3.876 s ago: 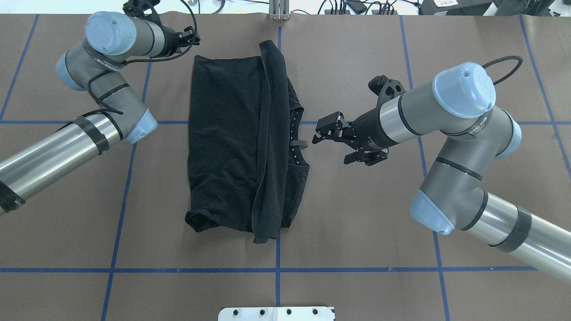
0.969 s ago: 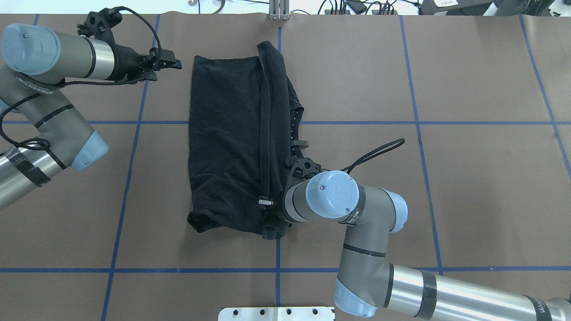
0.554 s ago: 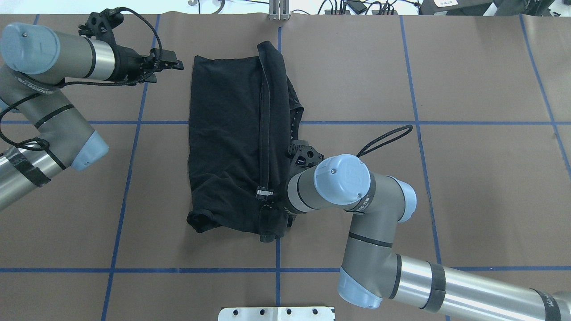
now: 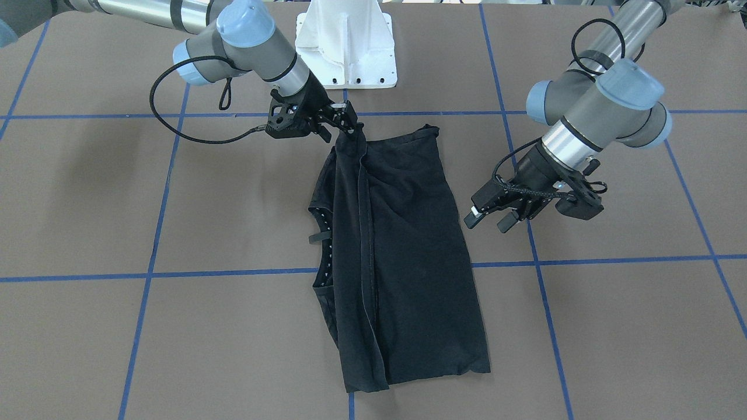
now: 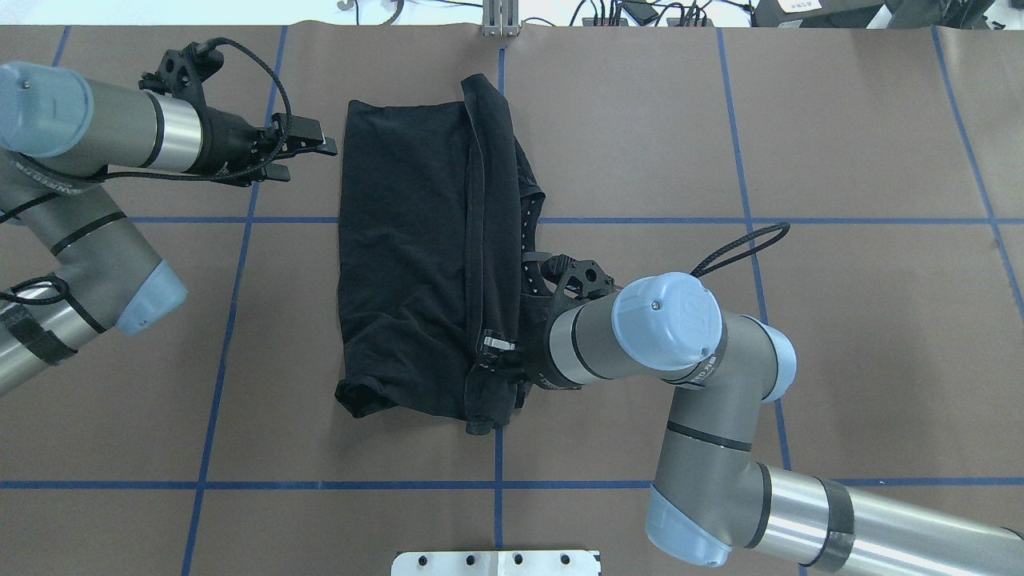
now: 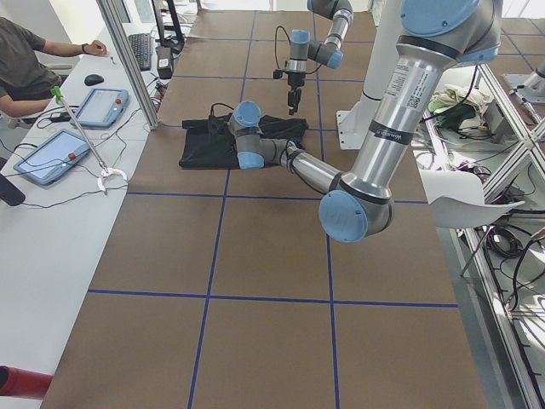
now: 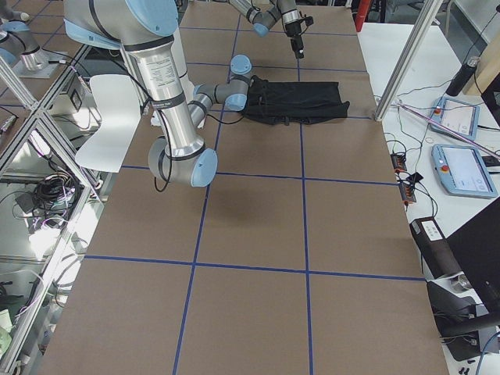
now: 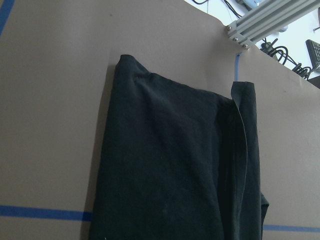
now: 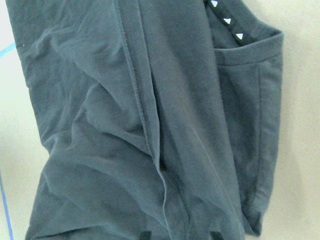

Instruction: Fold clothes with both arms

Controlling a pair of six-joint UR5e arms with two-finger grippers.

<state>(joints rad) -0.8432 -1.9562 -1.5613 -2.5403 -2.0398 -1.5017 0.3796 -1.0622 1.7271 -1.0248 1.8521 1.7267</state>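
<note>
Front-facing: we note T-shirt (image 4: 397, 256) folded lengthwise on table (image 4: 175, 326); right gripper (image 4: 348, 123) open over its near-base corner, not holding it. Left gripper (image 4: 489, 219) clear of shirt, fingers apart.
Overhead: we confirm left gripper (image 5: 308, 156) beside far corner, not touching.

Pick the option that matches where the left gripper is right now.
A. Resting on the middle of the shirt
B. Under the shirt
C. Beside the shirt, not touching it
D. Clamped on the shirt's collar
C: the left gripper sits just off the edge of the shirt, with bare table showing between them in the overhead view; the front-facing view shows the same gap.
</note>
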